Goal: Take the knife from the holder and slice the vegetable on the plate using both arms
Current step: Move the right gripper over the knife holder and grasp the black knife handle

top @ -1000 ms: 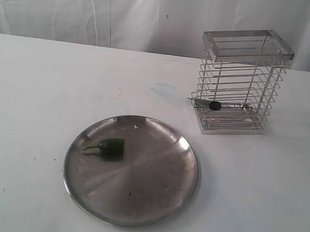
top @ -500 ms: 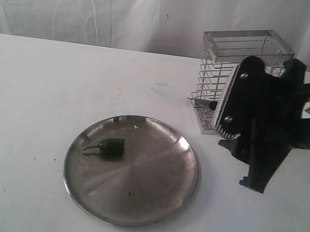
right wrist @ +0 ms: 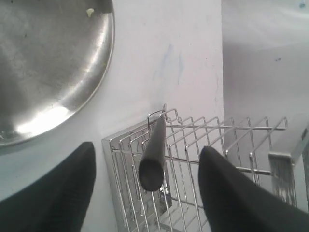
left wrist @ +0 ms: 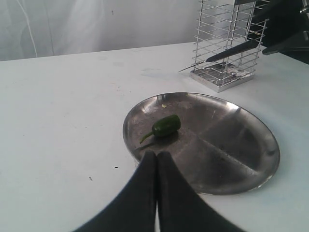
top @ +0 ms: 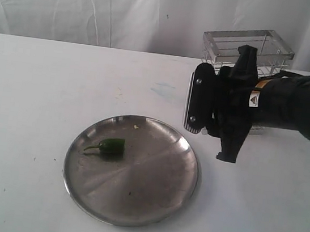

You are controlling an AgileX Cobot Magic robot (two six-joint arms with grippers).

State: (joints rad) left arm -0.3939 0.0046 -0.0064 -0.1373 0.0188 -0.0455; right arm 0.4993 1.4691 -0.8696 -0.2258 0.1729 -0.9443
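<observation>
The green chilli (top: pixel 111 146) lies on the left part of the steel plate (top: pixel 151 190). My right gripper (top: pixel 202 102) hangs in front of the wire holder (top: pixel 248 45) and hides the knife in the exterior view. In the right wrist view this gripper (right wrist: pixel 147 149) is open, and the knife's black handle (right wrist: pixel 157 133) pokes out between the fingers without touching them. The knife (left wrist: pixel 231 49) lies slanted through the holder (left wrist: pixel 222 72), its tip sticking out. My left gripper (left wrist: pixel 157 162) is shut and empty, held above the table well back from the plate, short of the chilli (left wrist: pixel 166 125).
A white table (top: pixel 33 88) carries everything, with a white curtain behind it. The right arm (top: pixel 299 106) reaches in from the right over the table. The holder stands just behind the plate's far right rim. Only the wrist view shows the left gripper.
The right arm came into view from the right and moved left, ending in front of the holder around the knife handle. Plate, chilli and holder have not moved.
</observation>
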